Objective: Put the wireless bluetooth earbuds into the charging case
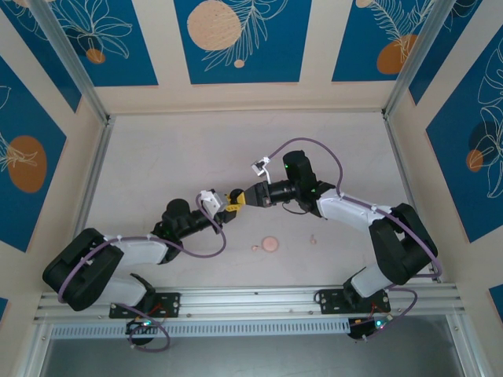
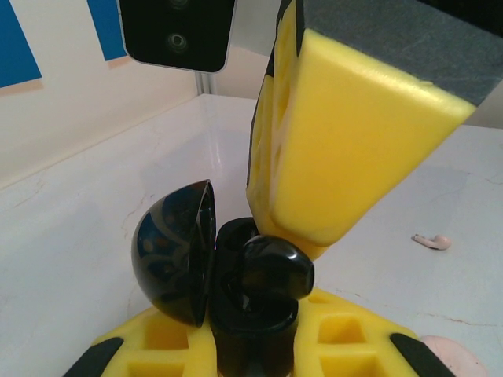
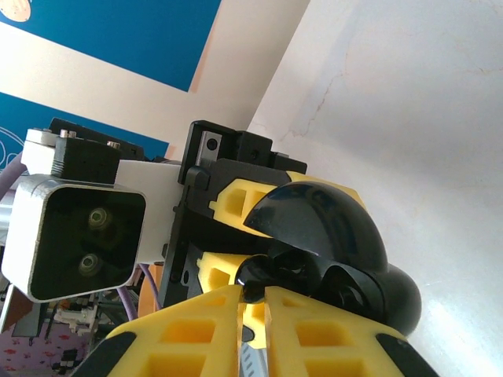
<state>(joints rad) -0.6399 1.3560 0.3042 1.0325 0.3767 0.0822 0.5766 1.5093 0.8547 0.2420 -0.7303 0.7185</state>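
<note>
Shows insertion under way, judged early. Finds the left gripper (image 2: 251, 349) clamped on the open black charging case (image 2: 250, 318) at lower centre. Finds the right gripper (image 3: 251, 314) pinching a black earbud (image 2: 275, 267) over the case's well, apparently not yet seated. Leaves a pink earbud (image 2: 432, 241) loose on the table (image 2: 94, 204) at right, near a pink disc (image 2: 452, 353), yet to be stowed.

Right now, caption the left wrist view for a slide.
Left gripper holds the open glossy black charging case; right gripper holds a black earbud at its socket; pale pink earbud beyond.
</note>
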